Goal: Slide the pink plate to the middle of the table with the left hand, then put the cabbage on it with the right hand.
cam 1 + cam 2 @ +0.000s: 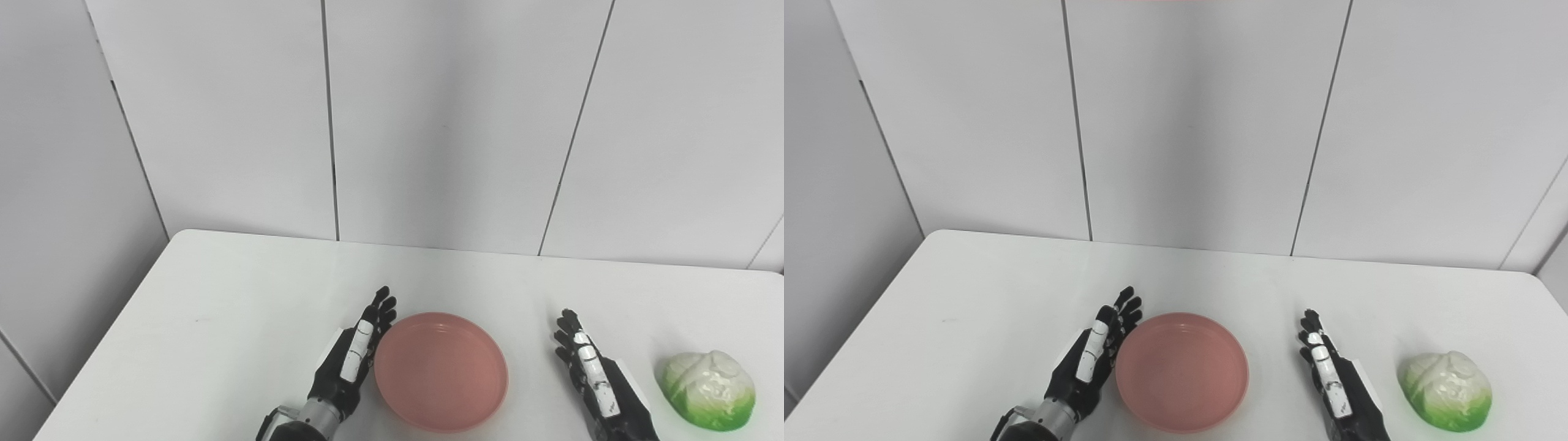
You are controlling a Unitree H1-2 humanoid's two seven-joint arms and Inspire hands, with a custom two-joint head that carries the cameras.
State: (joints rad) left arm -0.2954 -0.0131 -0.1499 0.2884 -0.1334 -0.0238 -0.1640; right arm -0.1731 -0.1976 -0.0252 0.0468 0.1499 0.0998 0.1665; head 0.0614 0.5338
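Left hand (pixel 352 361), fingers (pixel 375 318) extended and close together, lies edge-on against the round pink plastic plate (pixel 441 370) at lower centre; right hand (pixel 597 376), fingers straight, holds nothing beside the green-white cabbage (pixel 707 389).

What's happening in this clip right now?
The left hand rests open against the left edge of the pink plate, which sits near the middle of the table. The right hand is open between the plate and the cabbage, holding nothing. The cabbage lies on the table, not yet on the plate.
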